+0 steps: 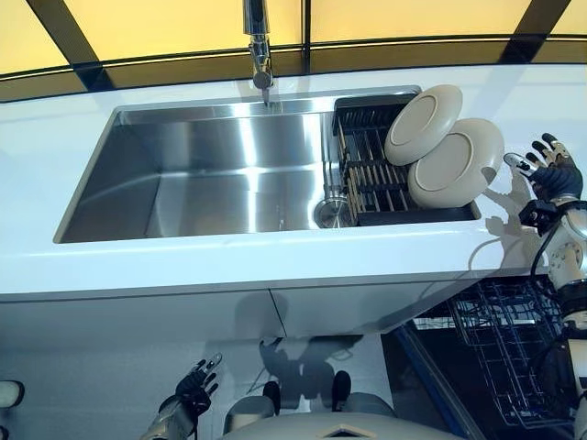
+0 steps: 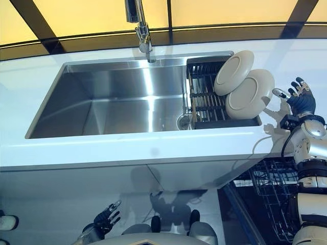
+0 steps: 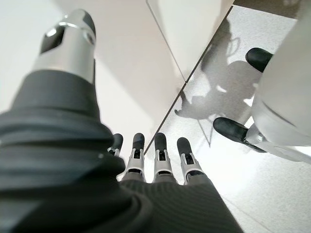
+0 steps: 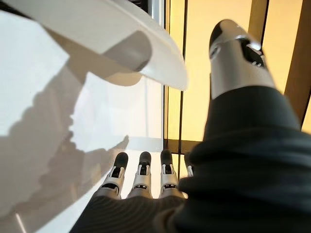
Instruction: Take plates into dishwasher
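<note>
Two cream plates lean on edge in a black drying rack [image 1: 367, 174] at the sink's right end: the upper plate [image 1: 423, 124] and the lower plate [image 1: 456, 163], whose rim overhangs the counter. My right hand [image 1: 550, 170] hovers open above the white counter, just right of the lower plate and apart from it; the right wrist view shows that plate's rim [image 4: 146, 53] above my straight fingers [image 4: 141, 179]. My left hand [image 1: 194, 392] hangs open low by the cabinet front, holding nothing. The open dishwasher's wire rack [image 1: 514, 339] shows at the lower right.
A steel sink [image 1: 211, 174] with a tap [image 1: 259, 46] above it fills the counter's middle. The white counter [image 1: 275, 261] runs across the view, with white cabinet doors [image 1: 138, 321] beneath it. A window band runs behind the counter.
</note>
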You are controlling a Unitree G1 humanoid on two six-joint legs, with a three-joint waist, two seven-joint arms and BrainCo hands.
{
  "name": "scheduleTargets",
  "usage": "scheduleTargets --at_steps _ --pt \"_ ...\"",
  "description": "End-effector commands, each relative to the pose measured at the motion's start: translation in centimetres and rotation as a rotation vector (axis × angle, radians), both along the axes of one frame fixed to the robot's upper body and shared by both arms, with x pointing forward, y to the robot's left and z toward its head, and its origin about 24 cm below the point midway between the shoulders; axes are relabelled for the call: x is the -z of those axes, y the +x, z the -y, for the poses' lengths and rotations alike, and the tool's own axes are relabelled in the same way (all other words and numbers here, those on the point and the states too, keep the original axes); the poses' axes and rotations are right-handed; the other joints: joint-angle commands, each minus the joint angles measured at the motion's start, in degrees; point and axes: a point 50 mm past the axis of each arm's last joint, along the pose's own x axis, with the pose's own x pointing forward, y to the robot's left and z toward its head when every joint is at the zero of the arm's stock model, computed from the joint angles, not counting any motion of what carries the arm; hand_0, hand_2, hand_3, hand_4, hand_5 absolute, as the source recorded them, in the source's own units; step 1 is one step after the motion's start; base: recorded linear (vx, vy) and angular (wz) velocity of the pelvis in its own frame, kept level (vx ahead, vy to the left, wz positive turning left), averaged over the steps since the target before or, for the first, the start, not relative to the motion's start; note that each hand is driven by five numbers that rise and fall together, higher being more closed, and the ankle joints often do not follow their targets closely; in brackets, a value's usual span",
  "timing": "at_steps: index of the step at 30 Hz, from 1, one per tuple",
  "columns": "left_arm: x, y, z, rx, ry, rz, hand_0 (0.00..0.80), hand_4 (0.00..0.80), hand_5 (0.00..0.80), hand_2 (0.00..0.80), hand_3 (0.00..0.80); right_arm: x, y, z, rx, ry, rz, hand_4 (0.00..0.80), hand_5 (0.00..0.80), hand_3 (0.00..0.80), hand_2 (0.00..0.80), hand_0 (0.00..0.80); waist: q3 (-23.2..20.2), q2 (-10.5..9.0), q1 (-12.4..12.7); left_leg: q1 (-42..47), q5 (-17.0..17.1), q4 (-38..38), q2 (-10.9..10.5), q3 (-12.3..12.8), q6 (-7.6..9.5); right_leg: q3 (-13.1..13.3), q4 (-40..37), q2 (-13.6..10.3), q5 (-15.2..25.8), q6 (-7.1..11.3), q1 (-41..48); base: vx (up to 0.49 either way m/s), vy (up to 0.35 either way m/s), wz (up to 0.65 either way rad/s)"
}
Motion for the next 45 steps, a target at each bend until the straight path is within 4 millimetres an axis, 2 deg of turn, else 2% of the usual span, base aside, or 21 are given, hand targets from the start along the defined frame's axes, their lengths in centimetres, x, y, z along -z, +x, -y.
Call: scheduleTargets --at_steps 1,16,31,45 --pt "-0.2 0.3 -0.3 0.005 0.010 0.036 0.000 0.000 0.000 0.000 0.000 -1.7 -0.1 0.9 -0.013 -0.046 0.042 0.000 0.000 0.000 0.000 0.000 -2.54 -2.53 1.46 -2.46 -4.76 4.90 -2.16 2.44 -0.13 -1.75 3.53 -1.74 -5.00 2.83 0.18 0.000 0.000 0.00" --pt "-0.1 -0.3 -0.2 0.001 0.000 0.033 0.000 0.000 0.000 0.000 0.000 0.6 0.7 -0.9 -0.105 0.040 -0.005 0.000 0.000 0.000 0.000 0.000 -2.30 -2.07 1.98 -2.13 -4.50 4.49 -2.35 2.61 -0.30 -2.68 3.37 -2.08 -5.24 2.72 0.70 0.000 0.000 0.00" --pt "-0.1 -0.1 -0.1 0.015 0.006 0.029 0.000 0.000 0.000 0.000 0.000 -0.3 1.9 -2.8 -0.171 0.056 0.025 0.000 0.000 0.000 0.000 0.000 -3.12 -3.07 2.33 -1.00 -4.89 4.40 -2.33 2.70 -0.24 -2.34 2.40 -1.59 -5.26 2.72 2.36 0.000 0.000 0.00" --pt "0.0 -0.2 -0.6 0.003 0.023 0.015 0.000 0.000 0.000 0.000 0.000 0.1 2.8 -4.3 -0.221 0.096 0.002 0.000 0.000 0.000 0.000 0.000 -3.75 -4.32 3.27 -0.23 -4.63 3.66 -2.39 2.26 0.03 -2.35 1.52 -1.18 -4.81 2.91 3.45 0.000 0.000 0.00"
